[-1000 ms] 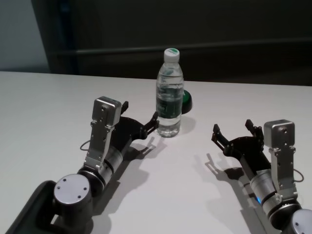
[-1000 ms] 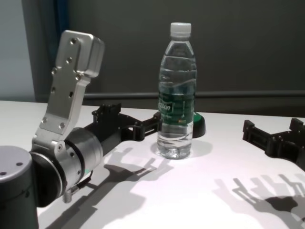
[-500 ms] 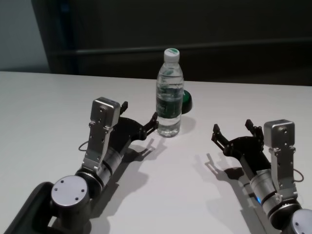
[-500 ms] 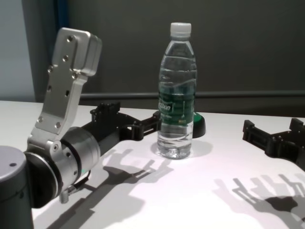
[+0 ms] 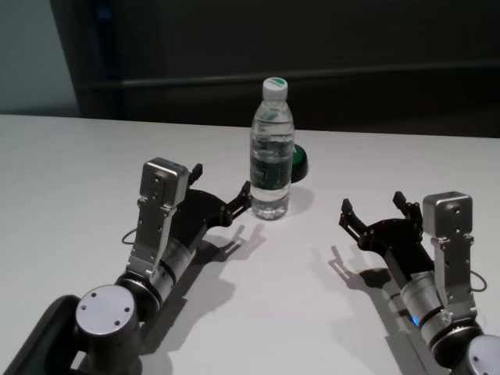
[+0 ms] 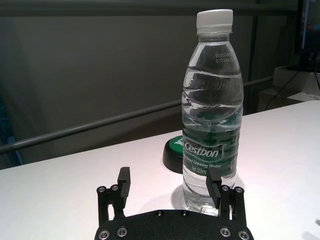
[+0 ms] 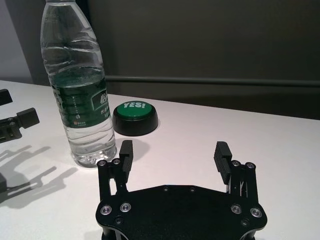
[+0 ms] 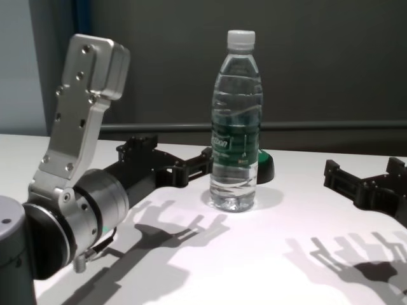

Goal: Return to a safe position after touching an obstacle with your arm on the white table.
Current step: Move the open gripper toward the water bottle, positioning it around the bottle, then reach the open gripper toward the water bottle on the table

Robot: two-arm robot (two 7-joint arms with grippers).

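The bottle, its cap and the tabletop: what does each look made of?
Water bottle: clear thin plastic, glossy; ribbed walls, the water shows through, a dark green printed label band.
Cap: opaque white plastic, likely a ridged screw cap.
White table: matte white surface, perhaps laminate; soft shadows, no glare.
The open left gripper and right gripper look like black plastic or coated metal.

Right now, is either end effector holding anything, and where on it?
Nothing is held. The left end effector is open beside the water bottle, one fingertip near its base. The right end effector is open and apart.
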